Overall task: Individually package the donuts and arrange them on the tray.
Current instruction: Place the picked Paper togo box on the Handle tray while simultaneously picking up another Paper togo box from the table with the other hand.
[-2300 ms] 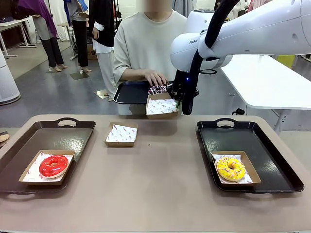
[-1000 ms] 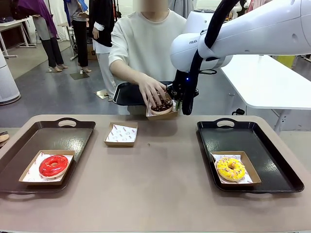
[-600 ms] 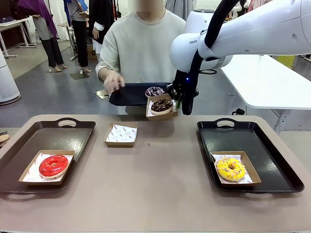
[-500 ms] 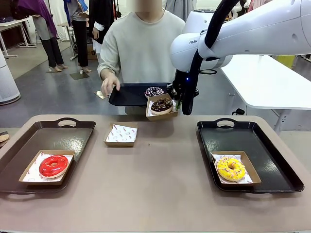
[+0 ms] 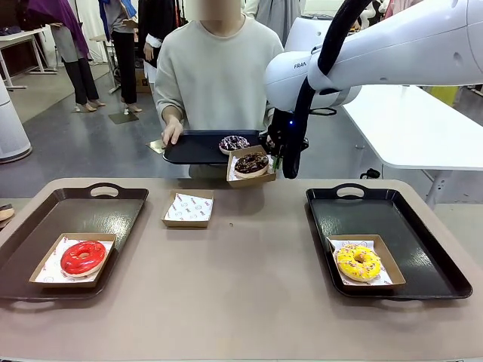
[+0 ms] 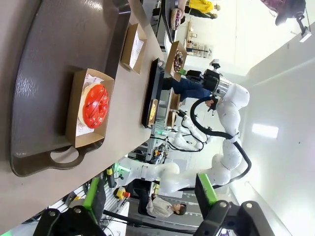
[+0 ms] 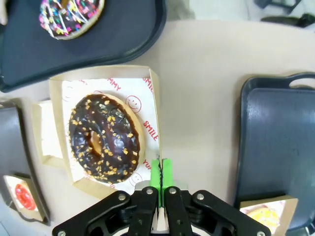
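One dark chocolate donut sits in the brown cardboard box, whose edge the right jaws clamp; carry it level, slowly. The left jaws stand apart.

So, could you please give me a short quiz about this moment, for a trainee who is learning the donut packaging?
1. True or false: the right end effector is shut on the rim of the brown cardboard box holding the dark chocolate ring donut.
2. The glossy red ring donut lies on: A) the left dark plastic tray; B) the right tray; C) the person's tray.
3. Fill in: the white-lined cardboard box standing directly on the beige table holds ___ donuts.
Key: 1 true; 2 A; 3 zero.
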